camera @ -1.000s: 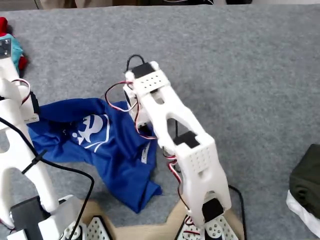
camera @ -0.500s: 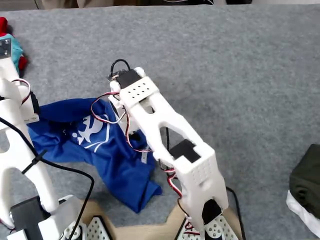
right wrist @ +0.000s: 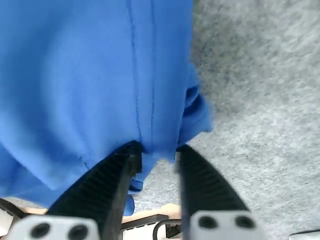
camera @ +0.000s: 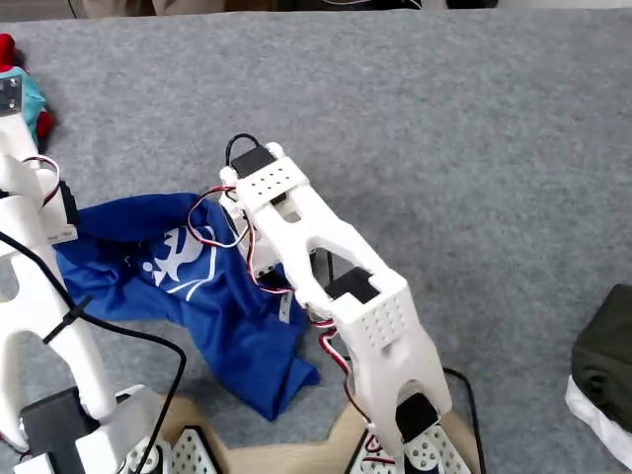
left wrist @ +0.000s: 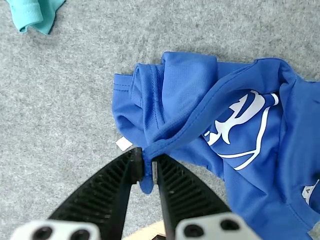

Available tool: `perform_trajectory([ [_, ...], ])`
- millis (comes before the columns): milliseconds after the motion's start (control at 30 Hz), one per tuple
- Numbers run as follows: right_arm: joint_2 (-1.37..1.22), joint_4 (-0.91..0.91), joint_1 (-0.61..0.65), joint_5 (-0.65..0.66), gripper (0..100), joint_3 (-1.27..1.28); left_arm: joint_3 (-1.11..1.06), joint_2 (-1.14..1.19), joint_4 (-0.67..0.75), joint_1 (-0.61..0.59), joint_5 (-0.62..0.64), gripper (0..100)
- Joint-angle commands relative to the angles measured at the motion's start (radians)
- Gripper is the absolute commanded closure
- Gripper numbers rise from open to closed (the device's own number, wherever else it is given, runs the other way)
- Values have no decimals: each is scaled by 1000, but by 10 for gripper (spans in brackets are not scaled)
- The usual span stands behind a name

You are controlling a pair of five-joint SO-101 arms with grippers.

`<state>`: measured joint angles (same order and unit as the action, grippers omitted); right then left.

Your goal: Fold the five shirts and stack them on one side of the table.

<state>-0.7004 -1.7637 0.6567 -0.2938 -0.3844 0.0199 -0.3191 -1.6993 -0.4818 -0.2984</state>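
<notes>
A crumpled blue shirt (camera: 222, 316) with a white print lies on the grey table at the front left. My left gripper (left wrist: 144, 167) is shut on a folded hem of the blue shirt (left wrist: 280, 150), at the shirt's left end by the left arm (camera: 30, 257). The right arm (camera: 296, 217) leans over the shirt's right half and hides its own fingers in the high view. In the right wrist view my right gripper (right wrist: 157, 152) stands open, with an edge of the blue shirt (right wrist: 75, 75) hanging between its fingers.
A teal garment (left wrist: 35, 15) and a red one (camera: 10, 49) lie at the table's far left. A dark green shirt (camera: 604, 351) on something white sits at the right edge. Bare grey table (camera: 474, 148) spreads across the back and right.
The right arm swung left over the shirt, then settled slightly back and lower. The left arm and the shirt's left end have stayed put.
</notes>
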Motion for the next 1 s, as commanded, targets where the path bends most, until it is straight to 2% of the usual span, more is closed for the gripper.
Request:
perform_trajectory([
  [0, 7, 3, -16, -2, 929, -44, 0, -7, 6, -9, 6, 981],
  [300, 8, -3, -18, 0, 934, -74, 0, -7, 6, -9, 6, 981],
  [433, 12, 3, -18, 0, 995, -77, 0, -7, 6, -9, 5, 981],
  [767, 13, -20, -24, 0, 994, -185, 0, -7, 6, -9, 5, 981],
  [967, 19, -21, -99, 0, 995, -269, 0, -7, 6, -11, 5, 981],
])
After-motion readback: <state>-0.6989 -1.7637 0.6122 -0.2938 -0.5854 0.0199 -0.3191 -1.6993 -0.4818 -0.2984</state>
